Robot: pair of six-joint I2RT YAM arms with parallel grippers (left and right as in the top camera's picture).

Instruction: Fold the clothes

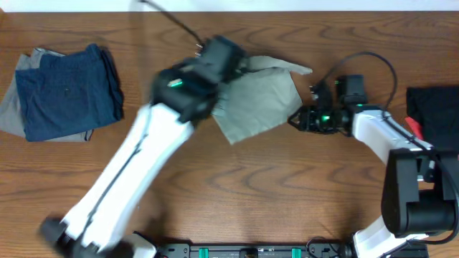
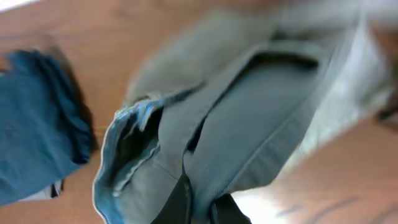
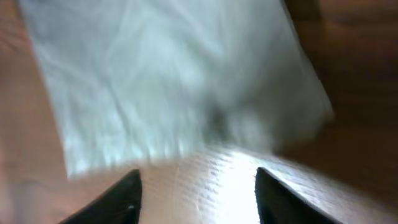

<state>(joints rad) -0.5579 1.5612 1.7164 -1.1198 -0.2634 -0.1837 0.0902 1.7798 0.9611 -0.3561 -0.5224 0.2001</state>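
A rumpled khaki-beige cloth garment [image 1: 262, 100] lies on the brown wooden bench [image 1: 287, 186] at the far middle, its right corners spread flat and its left part covered by the wrist of the white left arm [image 1: 136, 165], which reaches over it from the near left and shows blurred. In the left wrist view the left claw [image 2: 202, 208] is closed on a fold of this khaki cloth, a seamed flap and a pale inner lining bunched just beyond the dark fingers [image 2: 180, 202]. The right claw [image 3: 198, 177] sits at the garment's right edge with its two dark fingers [image 3: 127, 196] spread wide apart, bare bench between them and the cloth's edge just beyond the tips, not gripped. At the far left of the bench, well apart from the khaki piece, a folded navy blue garment [image 1: 68, 93] rests on top of a grey garment [image 1: 11, 107] that shows along its left side. A black flat thing [image 1: 434, 107] lies at the right edge.
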